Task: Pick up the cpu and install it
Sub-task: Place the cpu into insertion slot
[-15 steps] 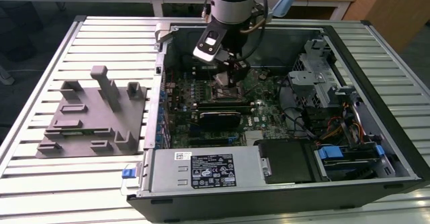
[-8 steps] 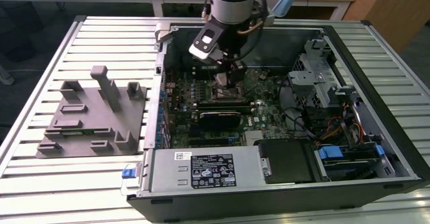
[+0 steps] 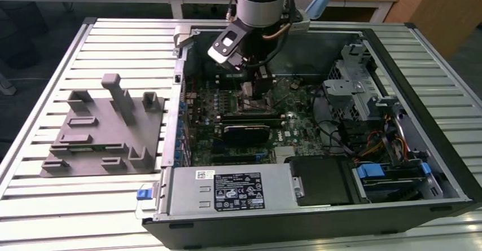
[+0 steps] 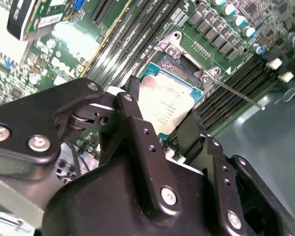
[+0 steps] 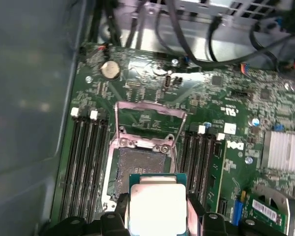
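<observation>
While gripper [image 5: 158, 216] clamps cpu [image 5: 157, 204] near open socket [image 5: 137, 167] | cpu edge cut off in first wrist view

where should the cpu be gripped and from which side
By two opposite thin edges, from straight above its flat silver top. The cpu is a thin flat square, so probably only its rim offers parallel faces; the gripper clamps it that way above the open socket.

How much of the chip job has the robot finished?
Picking up looks done: the black gripper holds the shiny silver square cpu by its edges, near the open socket, its metal lid flipped up, on the green motherboard. Left: the cpu is not seated in the socket yet.
</observation>
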You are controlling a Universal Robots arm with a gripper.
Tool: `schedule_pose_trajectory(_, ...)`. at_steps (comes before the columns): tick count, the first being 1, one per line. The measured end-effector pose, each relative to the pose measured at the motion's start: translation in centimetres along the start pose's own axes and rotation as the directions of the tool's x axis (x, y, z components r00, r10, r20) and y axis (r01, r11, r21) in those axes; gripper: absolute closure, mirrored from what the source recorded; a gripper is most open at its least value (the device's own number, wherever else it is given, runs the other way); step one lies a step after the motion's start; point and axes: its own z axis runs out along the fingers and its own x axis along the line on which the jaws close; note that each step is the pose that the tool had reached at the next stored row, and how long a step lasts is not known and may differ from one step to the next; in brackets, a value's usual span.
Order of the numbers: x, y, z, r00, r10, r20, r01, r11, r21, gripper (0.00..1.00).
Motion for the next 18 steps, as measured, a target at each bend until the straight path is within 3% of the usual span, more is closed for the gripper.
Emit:
schedule_pose_trajectory(4, 0.01, 0.00, 0.02, 1.0000, 0.003, 0.0007, -0.003, 1.0000, 0.0000, 0.46)
schedule_pose_trajectory(9, 0.00, -0.01, 0.18, 0.9987, 0.051, 0.0029, -0.051, 0.9987, 0.0003, 0.46)
schedule_pose_trajectory(14, 0.01, -0.01, 0.58, 0.9986, 0.053, 0.0040, -0.053, 0.9986, 0.0005, 0.46)
schedule_pose_trajectory(18, 0.01, 0.02, 0.95, 0.9977, 0.067, 0.0136, -0.067, 0.9978, 0.0010, 0.46)
